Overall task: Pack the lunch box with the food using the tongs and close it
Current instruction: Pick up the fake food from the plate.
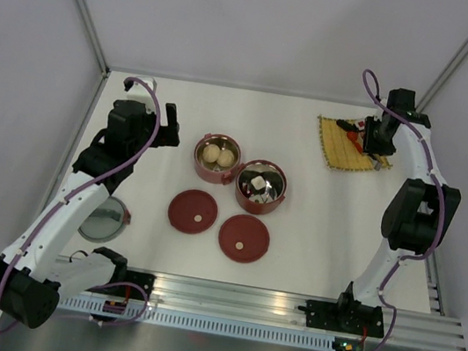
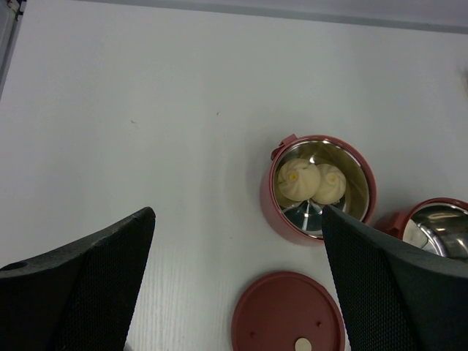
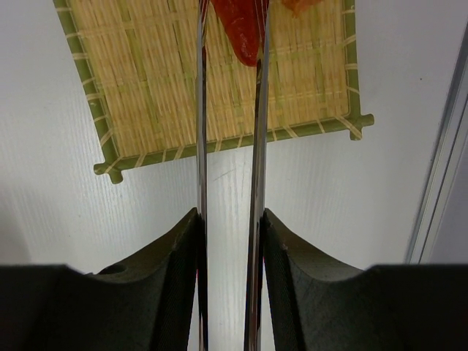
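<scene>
Your right tool [image 3: 229,219] is pinching the tongs [image 3: 202,146]. Their arms are running straight ahead from its fingers, with a red piece [image 3: 241,29] caught between them over the mat [image 3: 146,88]. Only that wrist view is showing this up close. Your left tool [image 2: 238,210] is hanging spread wide over the worktop [image 2: 146,110], gripping nothing. Just ahead of its right finger, a bowl [image 2: 269,205] is holding two buns [image 2: 296,180], and a lid [image 2: 285,314] is lying between the fingers. The top view alone is showing the whole second bowl [image 1: 243,202] with its mixed bits [image 1: 259,184], and the other lid [image 1: 244,237].
</scene>
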You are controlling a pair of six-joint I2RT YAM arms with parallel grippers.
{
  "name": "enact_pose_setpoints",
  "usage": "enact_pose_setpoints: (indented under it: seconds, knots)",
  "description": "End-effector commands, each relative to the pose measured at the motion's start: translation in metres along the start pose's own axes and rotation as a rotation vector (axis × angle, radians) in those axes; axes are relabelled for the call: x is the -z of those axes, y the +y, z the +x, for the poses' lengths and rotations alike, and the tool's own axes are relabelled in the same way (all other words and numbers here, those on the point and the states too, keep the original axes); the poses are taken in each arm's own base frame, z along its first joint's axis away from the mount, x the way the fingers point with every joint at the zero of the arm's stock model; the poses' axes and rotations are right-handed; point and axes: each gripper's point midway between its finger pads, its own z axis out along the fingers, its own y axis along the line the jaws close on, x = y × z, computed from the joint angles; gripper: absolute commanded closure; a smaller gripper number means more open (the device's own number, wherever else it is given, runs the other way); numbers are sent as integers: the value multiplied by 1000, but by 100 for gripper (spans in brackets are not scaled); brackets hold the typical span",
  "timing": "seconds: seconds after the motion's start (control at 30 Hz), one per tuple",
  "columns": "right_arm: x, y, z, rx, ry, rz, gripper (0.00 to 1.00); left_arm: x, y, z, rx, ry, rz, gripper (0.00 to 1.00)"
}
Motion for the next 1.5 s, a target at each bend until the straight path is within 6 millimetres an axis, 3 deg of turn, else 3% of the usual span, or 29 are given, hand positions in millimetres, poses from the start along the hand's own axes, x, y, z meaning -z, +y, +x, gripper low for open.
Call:
enact_pose_setpoints:
  seconds: [0.0, 0.5, 0.77, 1.47]
  knots:
    - [27, -3, -22, 26, -75, -2, 56, 1, -2, -12, 4, -30, 10, 0]
    - [15, -11, -11, 114, 2, 23, 57, 1, -3, -12, 6, -29, 13, 0]
    - [16, -12, -18, 148, 1, 10, 57, -2, -3, -10, 3, -20, 13, 0]
    - [1, -14, -10, 161, 47, -13, 54, -3, -2, -9, -2, -18, 8, 0]
